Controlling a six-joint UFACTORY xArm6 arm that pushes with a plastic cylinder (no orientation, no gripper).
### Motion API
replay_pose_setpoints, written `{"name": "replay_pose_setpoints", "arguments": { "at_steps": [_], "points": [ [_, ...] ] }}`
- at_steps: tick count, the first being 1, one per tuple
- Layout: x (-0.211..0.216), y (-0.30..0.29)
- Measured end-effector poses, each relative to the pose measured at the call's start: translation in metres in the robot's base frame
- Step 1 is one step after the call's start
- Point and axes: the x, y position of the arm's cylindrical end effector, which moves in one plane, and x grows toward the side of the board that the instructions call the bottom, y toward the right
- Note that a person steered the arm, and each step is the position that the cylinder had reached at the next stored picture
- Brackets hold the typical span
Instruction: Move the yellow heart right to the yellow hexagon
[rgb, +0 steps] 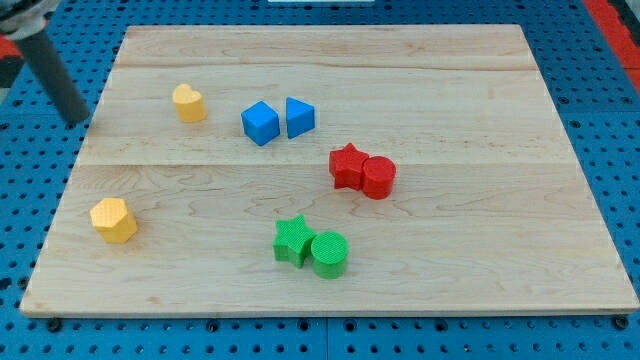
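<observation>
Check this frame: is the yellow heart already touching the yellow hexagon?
No, the yellow heart sits near the view's top left, with bare board between it and the yellow hexagon lower down.

no readable text, no labels, no numbers, no signs anywhere

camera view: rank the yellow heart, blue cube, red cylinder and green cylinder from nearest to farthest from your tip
My tip sits at the board's left edge, apart from every block.
1. yellow heart, upper left, just to the tip's right
2. blue cube, upper middle
3. green cylinder, bottom centre
4. red cylinder, right of centre

The last two are fairly close; the green one looks slightly nearer.
</observation>
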Motion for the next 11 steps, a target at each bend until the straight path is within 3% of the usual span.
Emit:
{"name": "replay_pose_setpoints", "arguments": {
  "at_steps": [1,2,3,4,5,6,8,11],
  "points": [
    [-0.067,0.104],
    [-0.015,0.12],
    [0.066,0.1],
    [0.109,0.096],
    [0.059,0.1],
    [0.103,0.131],
    [0.143,0.098],
    [0.143,0.098]
  ]
}}
